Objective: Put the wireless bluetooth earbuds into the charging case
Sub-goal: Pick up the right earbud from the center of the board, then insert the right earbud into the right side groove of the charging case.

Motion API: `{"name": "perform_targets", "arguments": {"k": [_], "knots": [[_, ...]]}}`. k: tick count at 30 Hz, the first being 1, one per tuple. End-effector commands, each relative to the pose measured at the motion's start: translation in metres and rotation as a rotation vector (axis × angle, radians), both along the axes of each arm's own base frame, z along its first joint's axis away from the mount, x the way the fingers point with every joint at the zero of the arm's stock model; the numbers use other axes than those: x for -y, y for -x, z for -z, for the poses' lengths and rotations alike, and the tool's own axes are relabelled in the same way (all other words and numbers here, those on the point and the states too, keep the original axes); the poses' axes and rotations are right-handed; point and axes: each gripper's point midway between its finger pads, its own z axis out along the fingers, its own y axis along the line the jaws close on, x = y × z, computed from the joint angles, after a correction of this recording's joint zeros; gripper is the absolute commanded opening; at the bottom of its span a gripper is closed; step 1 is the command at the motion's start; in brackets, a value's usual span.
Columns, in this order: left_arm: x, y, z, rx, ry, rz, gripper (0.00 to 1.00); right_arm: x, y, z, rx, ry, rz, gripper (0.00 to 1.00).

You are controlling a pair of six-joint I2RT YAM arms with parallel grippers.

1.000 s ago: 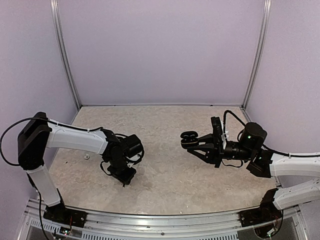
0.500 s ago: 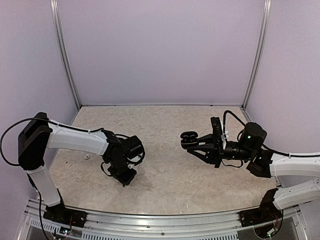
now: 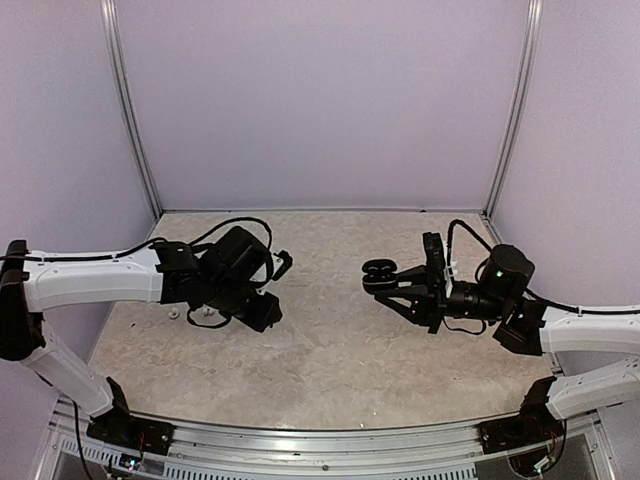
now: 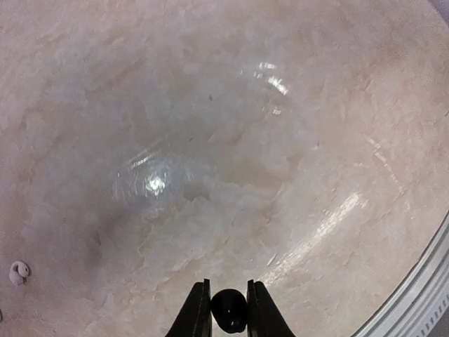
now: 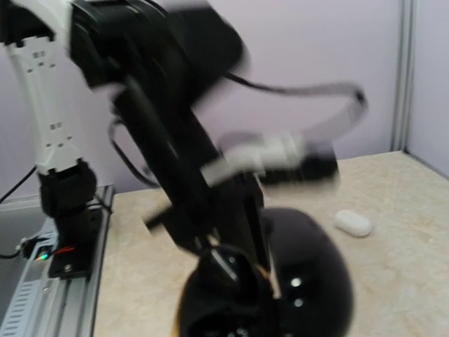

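Over the marbled desk (image 3: 330, 360), our left fingers (image 4: 198, 316) pinch a black earbud (image 4: 229, 309), right fingers (image 3: 405, 290) clamp the open charging case (image 3: 378, 272) at right; we fear the slick bud slipping in transit.

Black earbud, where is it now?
The black earbud is pinched in the left gripper's jaws, bottom middle of the left wrist view; a white earbud lies on the table near that view's left edge.

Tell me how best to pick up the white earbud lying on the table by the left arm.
Probably come straight down from above and pinch across its rounded body. The white earbud lies flat and low on the table, with open surface around it, so nothing blocks a top approach, and a sideways one would likely just push it.
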Motion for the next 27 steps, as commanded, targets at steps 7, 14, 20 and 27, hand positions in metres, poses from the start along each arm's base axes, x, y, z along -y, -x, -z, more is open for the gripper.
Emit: {"name": "perform_targets", "arguments": {"k": [7,14,20,27], "knots": [[0.048,0.025,-0.202,0.578,0.602,0.172,0.19,-0.002,-0.015,-0.038,0.126,-0.107,0.055,0.00],[0.066,0.071,-0.255,0.753,0.760,0.303,0.19,-0.015,-0.009,-0.042,0.149,-0.122,0.002,0.00],[0.091,0.092,-0.264,0.816,0.786,0.400,0.19,-0.026,-0.003,-0.043,0.177,-0.115,-0.011,0.00],[0.117,0.090,-0.261,0.837,0.761,0.432,0.19,-0.036,0.000,-0.042,0.164,-0.098,-0.009,0.00]]}}
